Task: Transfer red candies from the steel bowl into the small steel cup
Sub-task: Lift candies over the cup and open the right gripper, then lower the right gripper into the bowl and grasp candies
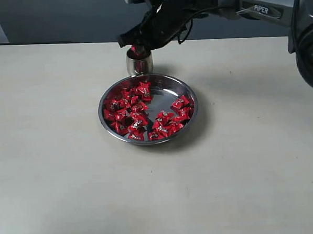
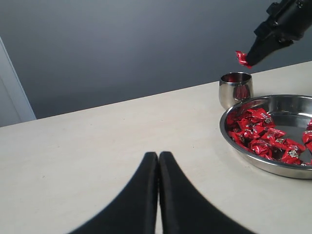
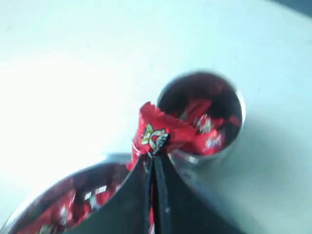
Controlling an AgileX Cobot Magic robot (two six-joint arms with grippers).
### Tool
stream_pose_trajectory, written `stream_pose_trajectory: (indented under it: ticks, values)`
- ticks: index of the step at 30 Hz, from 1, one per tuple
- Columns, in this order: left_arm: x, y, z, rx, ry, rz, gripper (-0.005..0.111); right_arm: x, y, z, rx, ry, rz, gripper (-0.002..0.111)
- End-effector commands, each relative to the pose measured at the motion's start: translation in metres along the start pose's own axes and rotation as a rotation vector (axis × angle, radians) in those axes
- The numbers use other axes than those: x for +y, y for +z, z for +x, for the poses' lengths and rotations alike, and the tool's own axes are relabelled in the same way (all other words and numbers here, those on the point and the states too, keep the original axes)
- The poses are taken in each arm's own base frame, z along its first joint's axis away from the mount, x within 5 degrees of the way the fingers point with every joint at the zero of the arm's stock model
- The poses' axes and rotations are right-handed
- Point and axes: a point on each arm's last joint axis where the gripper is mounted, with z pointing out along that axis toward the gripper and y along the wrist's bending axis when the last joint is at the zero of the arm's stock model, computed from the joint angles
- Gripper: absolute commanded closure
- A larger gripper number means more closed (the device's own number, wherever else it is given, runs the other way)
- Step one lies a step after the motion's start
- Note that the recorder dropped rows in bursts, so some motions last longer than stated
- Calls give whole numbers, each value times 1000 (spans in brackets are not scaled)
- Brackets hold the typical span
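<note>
The steel bowl (image 1: 187, 97) sits mid-table with several red candies (image 1: 129, 114) spread inside it. Just behind its far rim stands the small steel cup (image 1: 139, 65), with red candies (image 3: 204, 124) in it. My right gripper (image 1: 136, 48) hangs just above the cup's mouth, shut on one red candy (image 3: 155, 132) that sticks out past its tips. The left wrist view shows that candy (image 2: 241, 58) in the air above the cup (image 2: 236, 89). My left gripper (image 2: 158, 155) is shut with nothing in it, high over bare table well away from the bowl (image 2: 253, 161).
The pale table (image 1: 54, 169) stretches wide on all sides of the bowl. A dark grey wall (image 2: 122, 44) stands behind the table's far edge. My right arm (image 1: 261, 9) reaches in from the upper right.
</note>
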Motion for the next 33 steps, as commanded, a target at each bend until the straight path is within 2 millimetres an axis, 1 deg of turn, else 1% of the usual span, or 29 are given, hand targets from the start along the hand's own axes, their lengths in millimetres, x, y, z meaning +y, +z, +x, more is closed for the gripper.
stream_pose_trajectory:
  ticks: [1, 4, 8, 9, 11, 15, 17, 21, 25, 29, 33]
  values:
    - [0, 0, 1, -5, -2, -1, 105, -8, 13, -8, -150, -4, 55, 109]
    - [0, 0, 1, -5, -2, -1, 105, -15, 23, -3, -162, 4, 70, 109]
    - [0, 0, 1, -5, -2, -1, 105, -24, 30, 2, -152, 28, 77, 109]
    - [0, 0, 1, -5, -2, -1, 105, -26, 30, 3, -149, 35, 78, 107]
    - [0, 0, 1, -5, -2, -1, 105, -27, 30, 2, -151, 45, 75, 99]
    - [0, 0, 1, -5, -2, -1, 105, -31, 29, 2, -155, 62, 76, 74]
    - [0, 0, 1, -5, -2, -1, 105, -31, 29, 2, -153, 64, 75, 68]
    - [0, 0, 1, -5, -2, -1, 105, -25, 24, 4, -93, 103, 27, 68]
    - [0, 0, 1, -5, -2, -1, 105, -13, 13, 13, 71, 103, -49, 68]
    - [0, 0, 1, -5, -2, -1, 105, -10, 15, 23, 170, 83, -75, 68]
    - [0, 0, 1, -5, -2, -1, 105, -12, 22, 29, 194, 87, -78, 68]
